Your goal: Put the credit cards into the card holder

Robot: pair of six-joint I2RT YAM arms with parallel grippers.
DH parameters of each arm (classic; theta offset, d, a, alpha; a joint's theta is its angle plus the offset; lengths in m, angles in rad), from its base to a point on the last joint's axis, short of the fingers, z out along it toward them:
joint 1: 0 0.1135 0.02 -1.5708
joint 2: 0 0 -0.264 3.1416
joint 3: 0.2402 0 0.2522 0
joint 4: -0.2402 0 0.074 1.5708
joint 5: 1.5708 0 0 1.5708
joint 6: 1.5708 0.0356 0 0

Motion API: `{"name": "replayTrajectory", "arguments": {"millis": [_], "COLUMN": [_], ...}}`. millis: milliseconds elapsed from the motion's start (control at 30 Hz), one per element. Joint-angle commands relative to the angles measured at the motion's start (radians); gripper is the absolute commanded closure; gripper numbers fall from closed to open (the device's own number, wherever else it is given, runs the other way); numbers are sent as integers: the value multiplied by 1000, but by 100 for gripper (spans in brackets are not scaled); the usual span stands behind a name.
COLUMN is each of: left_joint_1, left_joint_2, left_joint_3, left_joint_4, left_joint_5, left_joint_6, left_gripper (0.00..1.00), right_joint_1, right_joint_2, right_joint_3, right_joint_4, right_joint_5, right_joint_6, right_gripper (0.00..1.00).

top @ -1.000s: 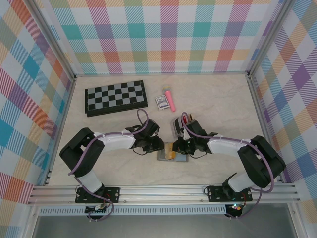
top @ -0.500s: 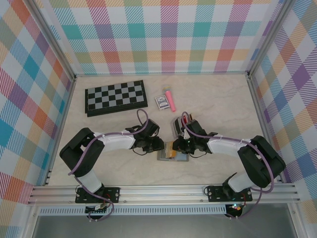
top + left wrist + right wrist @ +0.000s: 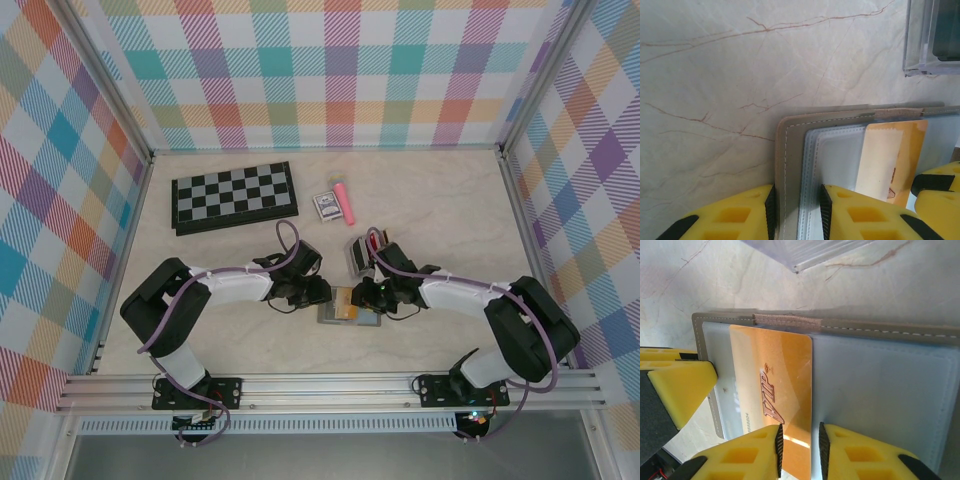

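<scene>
The grey-brown card holder [image 3: 366, 321] lies open near the front of the table, its clear sleeves facing up [image 3: 880, 385]. A tan-yellow credit card [image 3: 772, 365] marked VIP lies part-way into a sleeve at the holder's left side [image 3: 890, 160]. My left gripper [image 3: 797, 200] is part open astride the holder's left edge [image 3: 790, 145], pinching nothing. My right gripper [image 3: 800, 440] hovers over the card's long edge with its jaws a little apart, and a gap shows beside the card. In the top view the left gripper [image 3: 326, 295] and right gripper [image 3: 366, 295] meet over the holder.
A small clear slotted rack [image 3: 362, 250] with red and dark cards stands just behind the holder. Further back are a folded chessboard [image 3: 234, 196], a patterned card box [image 3: 324, 205] and a pink object [image 3: 344, 203]. Metal rails border the table.
My right gripper's jaws have parted from the yellow card. The left gripper has stayed part open at the holder's edge and has not moved.
</scene>
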Motion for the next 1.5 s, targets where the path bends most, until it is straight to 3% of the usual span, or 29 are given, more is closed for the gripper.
{"name": "replayTrajectory", "arguments": {"millis": [0,433,667,967,1100,1300,1467], "left_joint_1": [-20,-20,-20,-19,-19,-19,-19], "left_joint_2": [-2,-5,-13,-13,-22,-37,-42], "left_joint_3": [-22,-22,-20,-16,-12,-18,-27], "left_joint_4": [-10,-5,-19,-30,-45,-62,-63], "left_joint_5": [10,10,-4,-15,-27,-47,-58], "left_joint_6": [-10,-12,-9,-3,6,13,19], "left_gripper": [70,69,68,68,68,73,78], "right_joint_1": [8,21,41,38,31,31,33], "right_joint_2": [21,112,96,57,46,22,107], "right_joint_3": [37,106,114,104,104,171,282], "right_joint_4": [-6,-2,-71,-131,-151,-181,-222], "right_joint_5": [-22,-64,-7,21,38,78,91], "right_joint_6": [-19,-44,-88,-149,-156,-134,-176], "right_gripper": [74,80,92,98,97,86,85]}}
